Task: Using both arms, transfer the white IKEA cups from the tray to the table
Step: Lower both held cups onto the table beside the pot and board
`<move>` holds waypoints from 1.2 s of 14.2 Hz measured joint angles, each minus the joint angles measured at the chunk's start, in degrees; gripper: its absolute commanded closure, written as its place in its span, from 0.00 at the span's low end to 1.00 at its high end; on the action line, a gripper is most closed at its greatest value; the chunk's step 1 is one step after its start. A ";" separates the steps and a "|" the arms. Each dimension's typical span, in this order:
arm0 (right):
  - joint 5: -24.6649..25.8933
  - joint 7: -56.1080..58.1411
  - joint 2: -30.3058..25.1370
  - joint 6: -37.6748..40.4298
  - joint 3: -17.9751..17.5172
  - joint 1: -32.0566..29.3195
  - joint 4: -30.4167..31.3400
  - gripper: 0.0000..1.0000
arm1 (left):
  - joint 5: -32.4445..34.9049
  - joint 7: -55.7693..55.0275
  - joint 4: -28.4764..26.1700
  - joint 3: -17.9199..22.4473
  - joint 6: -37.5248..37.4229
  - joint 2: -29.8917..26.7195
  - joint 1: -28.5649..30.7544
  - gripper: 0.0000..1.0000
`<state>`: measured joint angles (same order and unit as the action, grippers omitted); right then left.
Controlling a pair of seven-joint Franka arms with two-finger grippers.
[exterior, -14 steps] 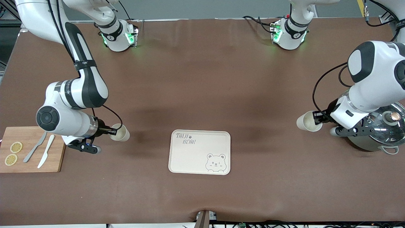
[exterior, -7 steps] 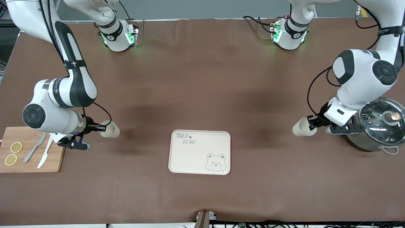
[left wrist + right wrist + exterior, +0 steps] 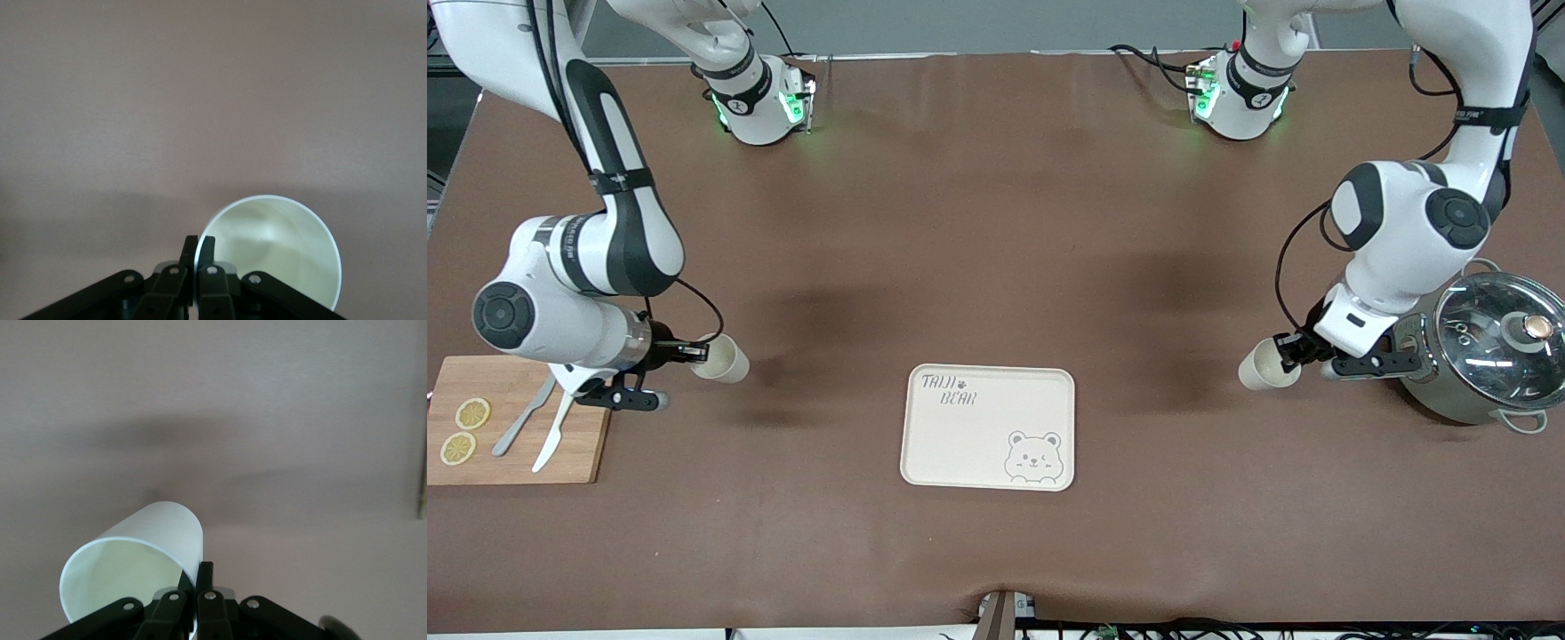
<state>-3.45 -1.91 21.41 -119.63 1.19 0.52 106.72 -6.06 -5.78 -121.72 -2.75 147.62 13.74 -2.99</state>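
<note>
Seen from the front camera, the cream tray lies bare on the brown table, while both white IKEA cups are carried clear of it: one cup is pinched by its rim in the right gripper over the mat toward the right arm's end of the table, beside the wooden cutting board with its lemon slices and cutlery; the other cup is clamped the same way in the left gripper over the mat toward the left arm's end, close to the glass-lidded steel pot. In the left wrist view, the jaws are seen closed tight on the thin wall of the cup, one finger inside the rim and one outside, the mouth facing the camera and open mat below. In the right wrist view, the same narrow rim pinch is shown on a cup tilted well off upright. The risks are judged to lie in that shallow hold and the tilt: a cup could be twisted or slipped from the jaws during lowering, or toppled and rolled if released before its base is flat, and the left arm's cup could be knocked against the pot if set down too near it.
</note>
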 measured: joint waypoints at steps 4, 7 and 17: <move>0.02 6.18 -0.30 -5.73 0.04 -4.74 5.16 1.00 | 0.00 0.00 -0.49 -0.10 5.83 5.32 -0.01 1.00; 0.06 6.76 -0.30 -7.81 -0.02 -5.12 7.47 1.00 | 0.00 0.34 -0.50 -0.10 8.47 7.58 0.02 1.00; 0.10 11.57 0.15 -10.37 -0.01 -8.76 9.49 1.00 | 0.00 0.49 -0.47 -0.10 13.82 11.36 0.02 0.72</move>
<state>-3.34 9.66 21.57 -130.00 1.18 -8.24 116.21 -6.06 -5.29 -122.20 -2.85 161.43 25.10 -2.97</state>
